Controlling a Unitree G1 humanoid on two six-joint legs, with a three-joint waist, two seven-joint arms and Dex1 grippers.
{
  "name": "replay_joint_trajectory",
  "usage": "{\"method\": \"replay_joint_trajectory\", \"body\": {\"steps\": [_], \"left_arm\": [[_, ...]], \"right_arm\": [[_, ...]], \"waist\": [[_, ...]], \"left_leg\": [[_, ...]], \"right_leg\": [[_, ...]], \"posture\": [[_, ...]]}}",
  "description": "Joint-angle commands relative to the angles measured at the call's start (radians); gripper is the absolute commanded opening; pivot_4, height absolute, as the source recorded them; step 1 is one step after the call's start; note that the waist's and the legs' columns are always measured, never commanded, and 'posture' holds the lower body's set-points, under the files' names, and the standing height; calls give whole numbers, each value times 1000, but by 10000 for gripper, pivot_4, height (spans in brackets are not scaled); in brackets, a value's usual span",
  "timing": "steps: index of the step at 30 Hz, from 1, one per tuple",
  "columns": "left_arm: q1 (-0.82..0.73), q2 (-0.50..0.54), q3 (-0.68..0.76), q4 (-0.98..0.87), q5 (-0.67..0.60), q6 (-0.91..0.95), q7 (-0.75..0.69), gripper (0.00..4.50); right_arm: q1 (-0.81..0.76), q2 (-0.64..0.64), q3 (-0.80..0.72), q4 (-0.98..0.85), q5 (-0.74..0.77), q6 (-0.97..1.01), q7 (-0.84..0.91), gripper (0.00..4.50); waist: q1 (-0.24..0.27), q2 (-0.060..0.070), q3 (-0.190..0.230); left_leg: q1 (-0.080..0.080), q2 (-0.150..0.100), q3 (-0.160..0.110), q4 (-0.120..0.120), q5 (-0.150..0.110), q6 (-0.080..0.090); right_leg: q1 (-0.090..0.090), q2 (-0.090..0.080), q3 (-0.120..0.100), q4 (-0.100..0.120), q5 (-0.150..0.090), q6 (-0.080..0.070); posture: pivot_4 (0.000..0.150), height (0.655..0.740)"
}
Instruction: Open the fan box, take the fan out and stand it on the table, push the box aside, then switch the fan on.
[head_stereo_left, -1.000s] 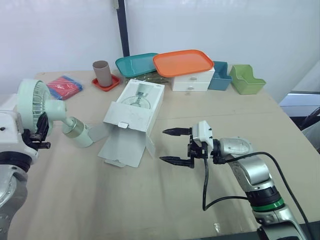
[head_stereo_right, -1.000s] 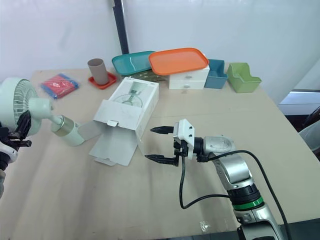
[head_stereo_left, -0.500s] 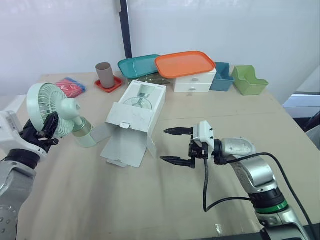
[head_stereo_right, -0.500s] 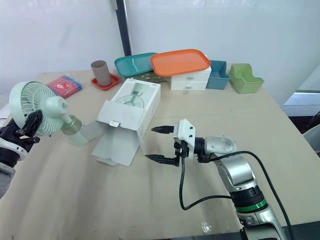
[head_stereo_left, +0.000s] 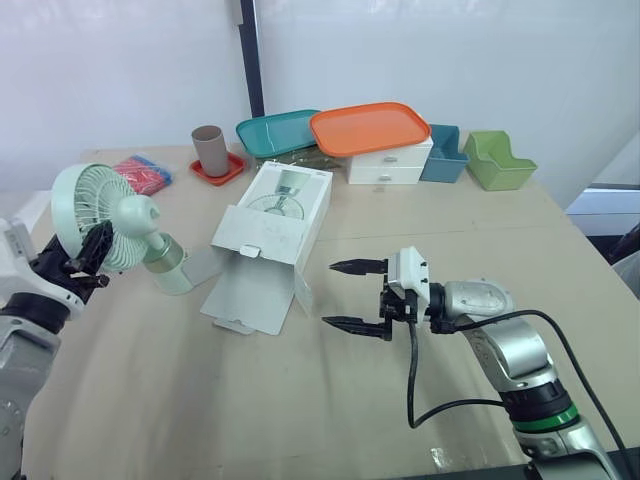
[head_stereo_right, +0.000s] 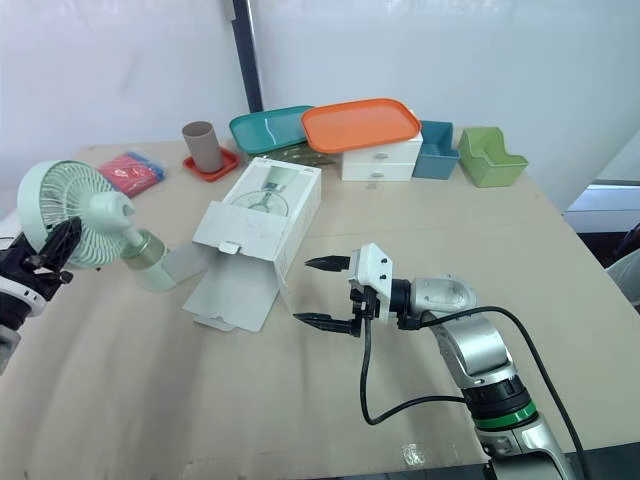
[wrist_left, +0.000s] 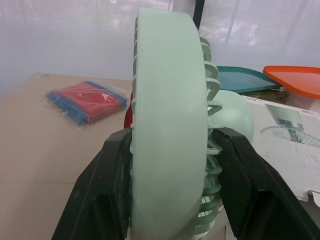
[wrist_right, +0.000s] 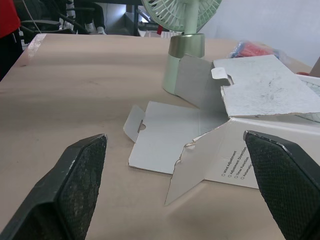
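Now: left gripper (head_stereo_left: 88, 258) clamps the fan (head_stereo_left: 92, 200) by its guard.
Your right wrist view adds the base (wrist_right: 184, 65), standing beside the box (wrist_right: 270, 100) flap; right gripper (head_stereo_left: 352, 295) gapes wide, empty.

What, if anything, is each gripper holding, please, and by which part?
The left gripper grips the fan by its round cage; the right gripper is open and empty.

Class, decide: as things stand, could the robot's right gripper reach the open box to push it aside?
Probably yes. The right gripper hangs open beside the box's flaps, with bare table between them; the fan is on the box's other side.
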Motion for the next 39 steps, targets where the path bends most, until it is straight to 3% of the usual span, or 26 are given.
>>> {"method": "replay_joint_trajectory", "body": {"steps": [1, 2, 7, 24, 39], "left_arm": [[17, 13, -35, 40, 73, 2, -10, 18605], [17, 18, -39, 41, 85, -2, -19, 28685], [4, 22, -45, 53, 124, -21, -39, 44451], [39, -2, -31, 15, 200, -84, -140, 44451], [96, 36, -24, -98, 608, -437, -211, 44451]], "right_arm": [[0, 0, -9, -32, 4, -17, -1, 45000], [-1, -1, -10, -32, 5, -16, -1, 45000], [0, 1, -15, -33, 8, -8, -9, 45000], [-2, 4, -15, -36, 19, 18, -22, 45000], [-7, 5, -6, -21, 12, 10, -6, 45000]], "waist": [[0, 0, 0], [-1, 0, 0], [-3, -10, 4], [-2, -11, 4], [-2, -11, 4]], "left_leg": [[0, 0, 0, 0, 0, 0], [0, 0, 0, 0, 0, 0], [-3, 1, 0, 0, 0, 0], [-4, 1, -3, 0, 0, -2], [-4, 1, -3, 0, -1, -1]], "right_leg": [[0, 0, 0, 0, 0, 0], [0, 0, 0, 0, 0, 0], [-3, 1, 0, 0, 0, 0], [-3, -1, -3, 0, 0, 0], [-3, -1, -3, -1, 0, 0]], "posture": [[1500, 7400], [1500, 7400], [1500, 7400], [1500, 7400], [1500, 7400]]}}
